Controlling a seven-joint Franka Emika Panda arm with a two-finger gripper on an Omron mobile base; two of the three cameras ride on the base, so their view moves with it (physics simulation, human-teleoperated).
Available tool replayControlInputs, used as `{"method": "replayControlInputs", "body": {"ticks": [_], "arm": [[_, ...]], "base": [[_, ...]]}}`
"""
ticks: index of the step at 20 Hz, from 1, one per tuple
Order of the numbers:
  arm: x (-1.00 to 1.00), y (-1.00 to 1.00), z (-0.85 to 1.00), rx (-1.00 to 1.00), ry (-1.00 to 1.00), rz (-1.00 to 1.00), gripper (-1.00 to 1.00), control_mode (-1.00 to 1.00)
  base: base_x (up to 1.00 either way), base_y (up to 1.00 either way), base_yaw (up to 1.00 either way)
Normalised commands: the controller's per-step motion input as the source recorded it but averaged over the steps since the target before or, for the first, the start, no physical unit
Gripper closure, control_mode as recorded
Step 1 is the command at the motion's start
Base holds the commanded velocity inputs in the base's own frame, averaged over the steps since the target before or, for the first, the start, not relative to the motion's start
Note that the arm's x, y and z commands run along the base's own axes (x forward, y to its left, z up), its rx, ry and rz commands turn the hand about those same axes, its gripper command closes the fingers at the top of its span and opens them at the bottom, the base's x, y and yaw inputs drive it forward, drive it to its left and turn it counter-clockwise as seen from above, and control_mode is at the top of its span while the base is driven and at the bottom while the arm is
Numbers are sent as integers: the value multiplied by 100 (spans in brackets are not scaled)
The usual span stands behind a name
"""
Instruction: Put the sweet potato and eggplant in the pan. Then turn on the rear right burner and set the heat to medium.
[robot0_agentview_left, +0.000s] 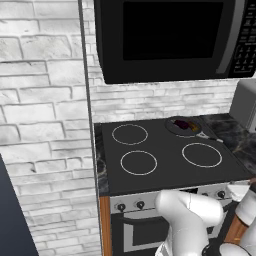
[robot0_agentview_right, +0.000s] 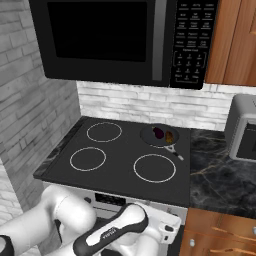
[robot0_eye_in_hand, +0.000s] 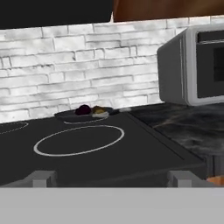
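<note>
you're facing a black cooktop (robot0_agentview_right: 120, 155) against white brick, marble bench (robot0_agentview_right: 220, 170) to its right. the pan (robot0_agentview_right: 159, 135) on the rear right burner holds the eggplant (robot0_agentview_right: 158, 133) and sweet potato (robot0_agentview_right: 170, 136). your end effector (robot0_eye_in_hand: 111, 177) is spread wide, empty, at the stove's front edge.

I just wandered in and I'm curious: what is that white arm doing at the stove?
It is cooking. The eggplant and the sweet potato already lie in the pan on the rear right burner of the cooktop. The arm holds nothing now; its gripper is open, low at the stove's front edge. The burner knob probably comes next.
</note>
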Motion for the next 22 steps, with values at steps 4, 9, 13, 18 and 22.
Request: {"method": "replayControlInputs", "body": {"ticks": [4, 9, 13, 18, 22], "arm": [[-1, 3, -24, -21, 0, 0, -100, -100], [5, 21, -41, -18, 0, 1, -100, -100], [17, 11, -25, -8, 0, 3, -100, -100], [8, 4, -28, -1, 0, 6, -100, -100], [0, -2, -28, 0, 0, 1, -100, -100]], "base": [[0, 0, 0], [0, 0, 0], [0, 0, 0], [0, 0, 0], [0, 0, 0]]}}
